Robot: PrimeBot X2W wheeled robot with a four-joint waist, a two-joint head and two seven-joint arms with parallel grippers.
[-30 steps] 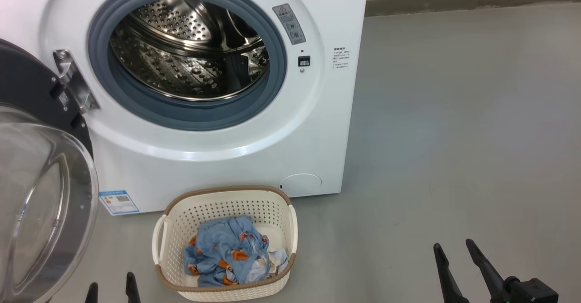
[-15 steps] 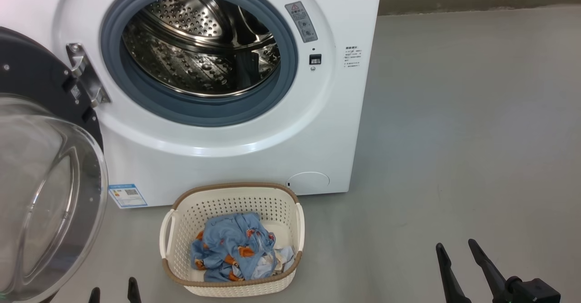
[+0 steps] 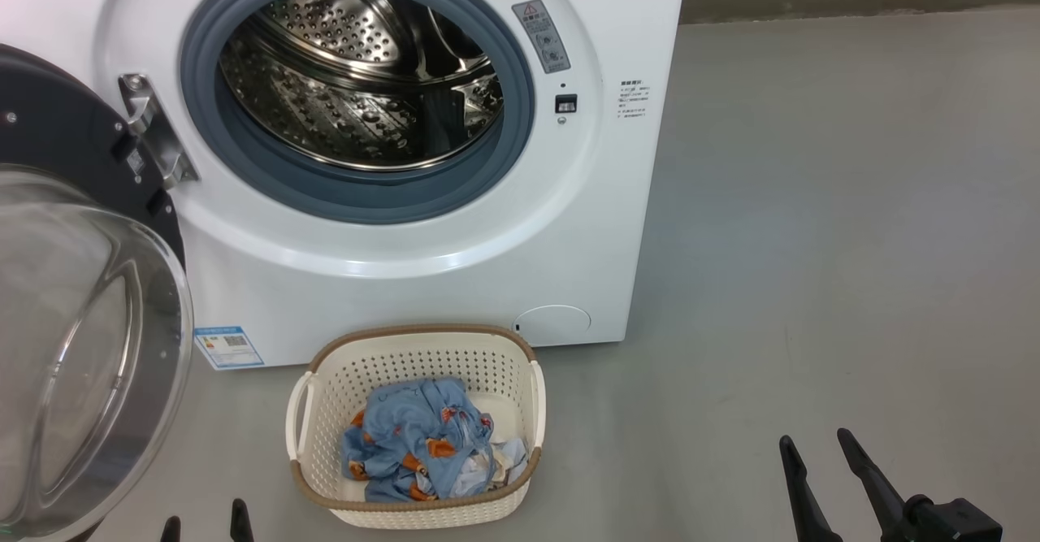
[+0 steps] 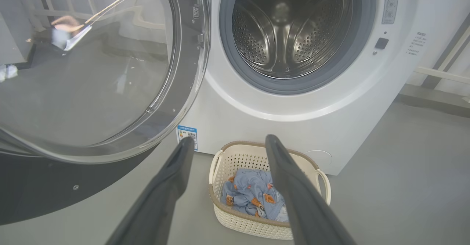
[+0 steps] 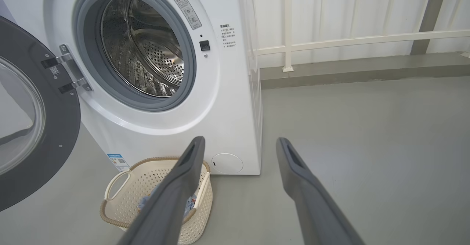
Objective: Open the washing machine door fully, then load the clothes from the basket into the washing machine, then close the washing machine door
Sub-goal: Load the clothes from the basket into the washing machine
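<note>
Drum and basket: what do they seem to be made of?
Drum: probably polished steel, mirror-shiny with punched holes. Basket: likely moulded plastic, cream and matte, with perforated walls; its brown rim looks woven, material unclear.

drum mouth (image 3: 357,79) unblocked, door (image 3: 81,323) swung left, basket (image 3: 422,363) top seemingly open

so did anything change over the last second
The head camera shifted slightly, sliding the whole scene rightward in its view; none of the things themselves moved. Nothing was grasped or released. The washing machine door stays swung open, the clothes stay in the basket before the washing machine, and the left pincer and right pincer stay open and empty.
</note>
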